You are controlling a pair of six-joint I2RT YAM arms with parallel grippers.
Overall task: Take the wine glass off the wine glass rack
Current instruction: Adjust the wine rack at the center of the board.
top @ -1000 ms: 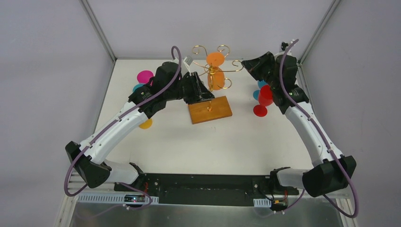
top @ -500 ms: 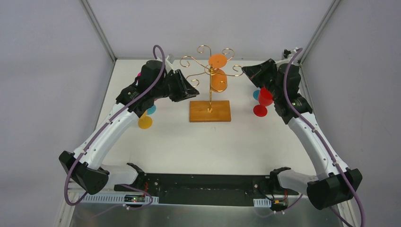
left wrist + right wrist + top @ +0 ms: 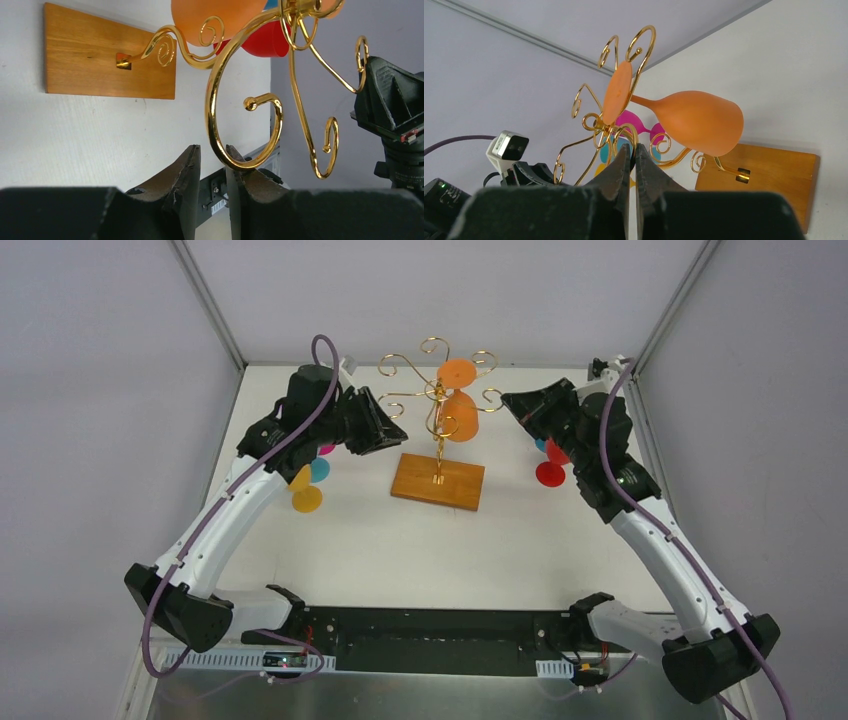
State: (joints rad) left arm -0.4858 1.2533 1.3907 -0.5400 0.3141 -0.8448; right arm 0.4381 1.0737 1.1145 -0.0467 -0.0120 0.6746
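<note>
With the left gripper [image 3: 393, 430] drawn back toward upper left, jaws narrow at the now-turned wine glass rack [image 3: 437, 482] (grip unclear), the wine glass [image 3: 460, 416] still hangs upper centre, the right gripper [image 3: 510, 403] just beside it, closed on a curled arm of the rack.

Left claw [image 3: 212, 151]: part open, right claw [image 3: 634, 146]: pinched
</note>
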